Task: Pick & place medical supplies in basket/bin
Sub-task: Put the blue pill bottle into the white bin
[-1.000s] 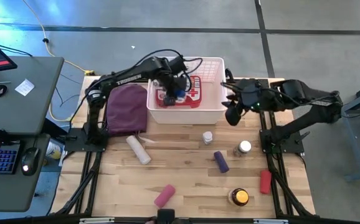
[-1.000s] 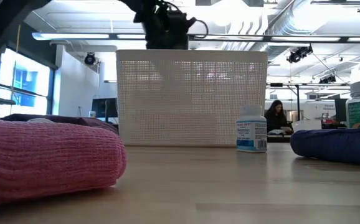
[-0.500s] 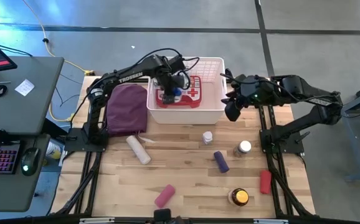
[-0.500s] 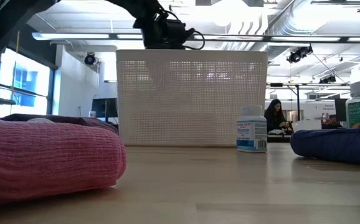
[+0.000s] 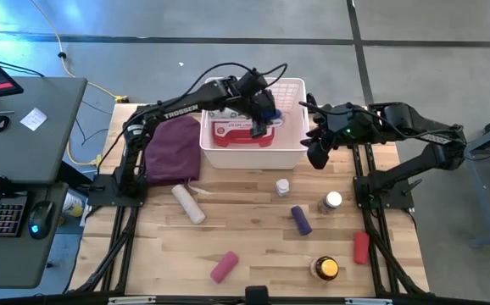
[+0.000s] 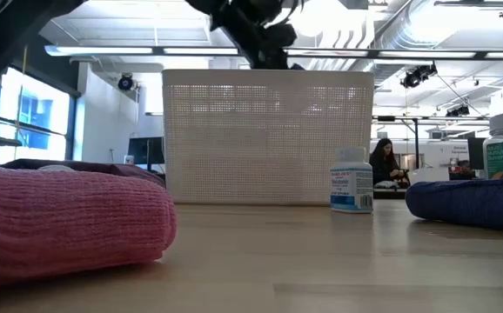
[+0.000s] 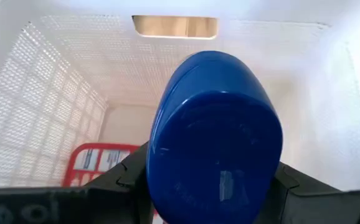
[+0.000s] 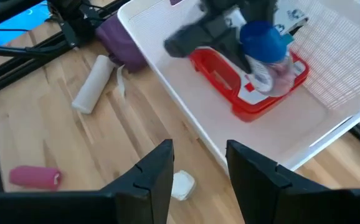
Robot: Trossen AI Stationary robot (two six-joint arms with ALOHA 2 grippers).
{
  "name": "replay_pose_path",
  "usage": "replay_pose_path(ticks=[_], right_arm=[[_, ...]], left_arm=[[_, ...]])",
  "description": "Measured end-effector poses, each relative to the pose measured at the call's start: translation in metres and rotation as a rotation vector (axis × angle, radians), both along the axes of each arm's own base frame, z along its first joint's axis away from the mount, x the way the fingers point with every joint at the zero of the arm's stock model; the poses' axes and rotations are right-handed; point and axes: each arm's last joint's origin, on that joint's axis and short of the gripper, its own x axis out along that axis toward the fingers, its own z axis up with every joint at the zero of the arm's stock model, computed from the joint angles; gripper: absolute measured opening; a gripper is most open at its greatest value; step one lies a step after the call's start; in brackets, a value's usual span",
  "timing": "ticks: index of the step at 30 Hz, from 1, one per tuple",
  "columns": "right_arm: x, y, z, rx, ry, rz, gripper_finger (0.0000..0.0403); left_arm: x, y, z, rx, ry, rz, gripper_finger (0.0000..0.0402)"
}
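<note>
One item in play: blue-capped bottle (image 8: 264, 46)
left tool (image 5: 260, 114): clamped on bottle, shifted toward basket (image 5: 289, 151) right wall, above red case (image 5: 228, 133)
right tool (image 8: 198, 165): spread, just right of basket
meaning: drop imminent

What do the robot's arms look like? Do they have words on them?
Both arms are dark, nearly black, with chunky joints. The left arm has white lettering along it and thin black cables looping above. The right arm shows a small green light, and its gripper has flat dark jaws.
</note>
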Motion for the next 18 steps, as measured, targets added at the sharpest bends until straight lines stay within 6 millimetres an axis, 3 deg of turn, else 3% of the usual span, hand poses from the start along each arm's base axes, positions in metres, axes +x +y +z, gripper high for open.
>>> replay_pose_path(ticks=[11, 18], right_arm=[[0.000, 0.000, 0.000, 0.021, -0.003, -0.011, 0.0139], [0.000, -0.005, 0.000, 0.036, -0.012, -0.059, 0.0139]], left_arm=[[0.019, 0.009, -0.009, 0.046, -0.103, 0.032, 0.0211], [-0.003, 0.004, -0.032, -0.051, 0.216, 0.071, 0.0211]])
